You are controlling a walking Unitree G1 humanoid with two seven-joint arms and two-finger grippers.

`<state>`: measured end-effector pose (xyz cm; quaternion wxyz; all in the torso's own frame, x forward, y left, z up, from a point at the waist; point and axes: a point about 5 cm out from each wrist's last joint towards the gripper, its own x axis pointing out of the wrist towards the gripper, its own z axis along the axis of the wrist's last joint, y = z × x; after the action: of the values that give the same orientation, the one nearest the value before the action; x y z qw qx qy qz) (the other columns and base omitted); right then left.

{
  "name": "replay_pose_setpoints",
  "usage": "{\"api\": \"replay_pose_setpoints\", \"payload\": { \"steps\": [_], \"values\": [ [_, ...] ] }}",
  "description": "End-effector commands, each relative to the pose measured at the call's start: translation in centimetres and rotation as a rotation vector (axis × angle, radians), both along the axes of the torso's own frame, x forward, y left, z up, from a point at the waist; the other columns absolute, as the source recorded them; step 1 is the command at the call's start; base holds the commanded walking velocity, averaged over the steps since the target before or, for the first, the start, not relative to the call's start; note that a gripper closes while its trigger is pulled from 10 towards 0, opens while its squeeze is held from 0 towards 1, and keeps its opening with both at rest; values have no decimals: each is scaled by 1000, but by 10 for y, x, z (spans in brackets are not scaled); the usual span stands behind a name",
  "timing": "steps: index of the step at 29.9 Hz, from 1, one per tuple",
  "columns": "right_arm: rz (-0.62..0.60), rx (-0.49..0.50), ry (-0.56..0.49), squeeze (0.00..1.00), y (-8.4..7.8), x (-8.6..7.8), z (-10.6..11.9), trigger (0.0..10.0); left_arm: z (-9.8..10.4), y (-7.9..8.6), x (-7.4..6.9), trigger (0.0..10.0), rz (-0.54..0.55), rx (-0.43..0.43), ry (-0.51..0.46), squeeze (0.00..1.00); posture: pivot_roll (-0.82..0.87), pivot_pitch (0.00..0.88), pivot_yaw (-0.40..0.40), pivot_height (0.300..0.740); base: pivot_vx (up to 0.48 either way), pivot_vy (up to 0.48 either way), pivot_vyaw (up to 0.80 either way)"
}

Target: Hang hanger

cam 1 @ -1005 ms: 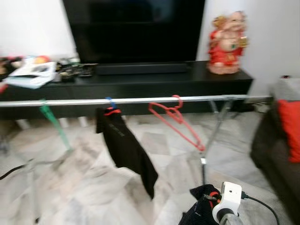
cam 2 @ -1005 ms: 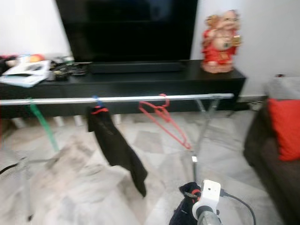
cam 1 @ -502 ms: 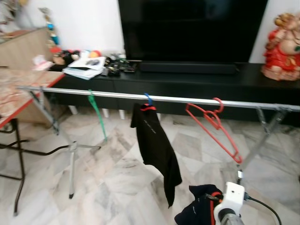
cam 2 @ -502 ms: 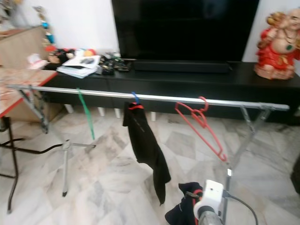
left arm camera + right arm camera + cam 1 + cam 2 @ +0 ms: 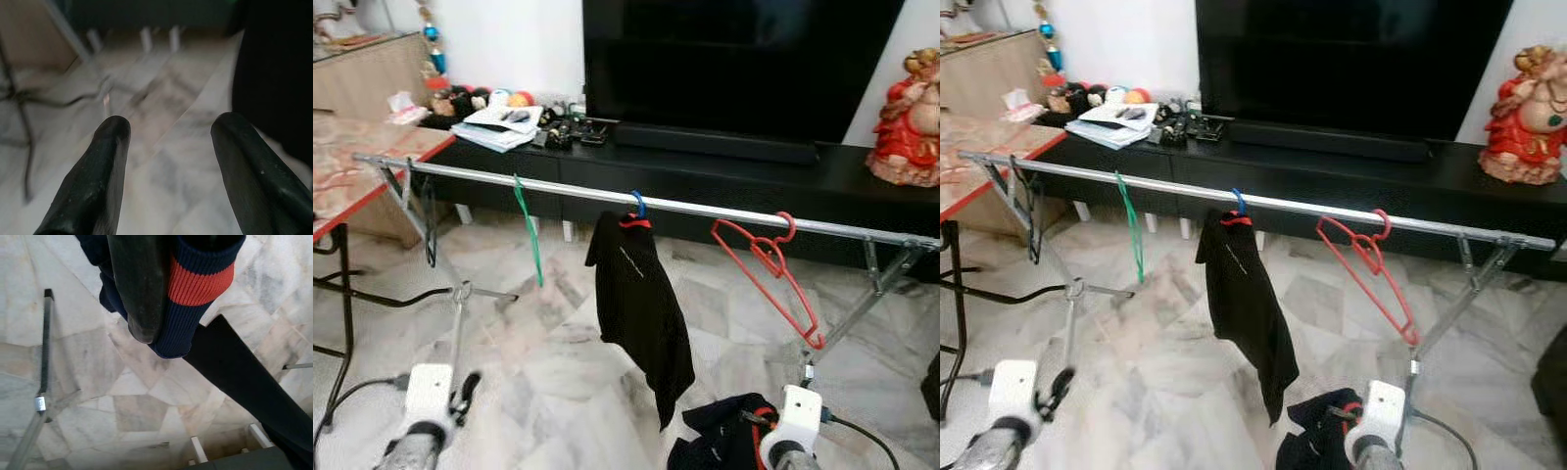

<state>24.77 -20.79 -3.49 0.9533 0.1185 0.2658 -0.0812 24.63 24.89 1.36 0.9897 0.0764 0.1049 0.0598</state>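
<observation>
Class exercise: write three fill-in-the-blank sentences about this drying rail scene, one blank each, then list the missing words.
1. The empty hanger right of the black garment on the rail is coloured ____.
2. The right hand holds a dark garment whose cuff has a ____ stripe.
3. The left hand has its fingers ____, with nothing between them.

Missing words: red; red; open

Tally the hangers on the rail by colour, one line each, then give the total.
Green hanger: 1
Blue hanger, carrying the black garment: 1
Red hanger: 1
Black hanger near the rail's left end: 1
Total: 4
</observation>
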Motion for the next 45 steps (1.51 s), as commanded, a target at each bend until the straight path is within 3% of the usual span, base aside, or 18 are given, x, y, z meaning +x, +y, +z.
{"api": "replay_pose_setpoints", "payload": {
  "steps": [1, 4, 14, 30, 45],
  "values": [
    [5, -3, 5, 0, -1, 0, 0, 10000, 0, -12, -4, 10000, -16, -5, -22, 0, 134, 0, -32, 740, 0, 398, 0],
    [8, -3, 4, 0, -1, 1, 0, 10000, 7, -24, -6, 10000, -22, -17, -68, 0, 137, 0, -36, 740, 0, 480, 0],
    [13, 3, 8, 0, 3, -1, -1, 10000, 21, -38, -3, 10000, -104, -17, -77, 0, 134, 0, -19, 740, 0, 172, 0],
    [44, -6, 16, 0, 9, -1, -3, 10000, 28, -35, 1, 10000, -117, -7, -60, 0, 137, 0, 3, 740, 0, 0, 0],
    [80, -25, 17, 0, 13, -1, -3, 10000, 28, -33, 2, 10000, -127, -12, -52, 0, 139, 0, 11, 740, 249, 0, 187]
  ]
}}
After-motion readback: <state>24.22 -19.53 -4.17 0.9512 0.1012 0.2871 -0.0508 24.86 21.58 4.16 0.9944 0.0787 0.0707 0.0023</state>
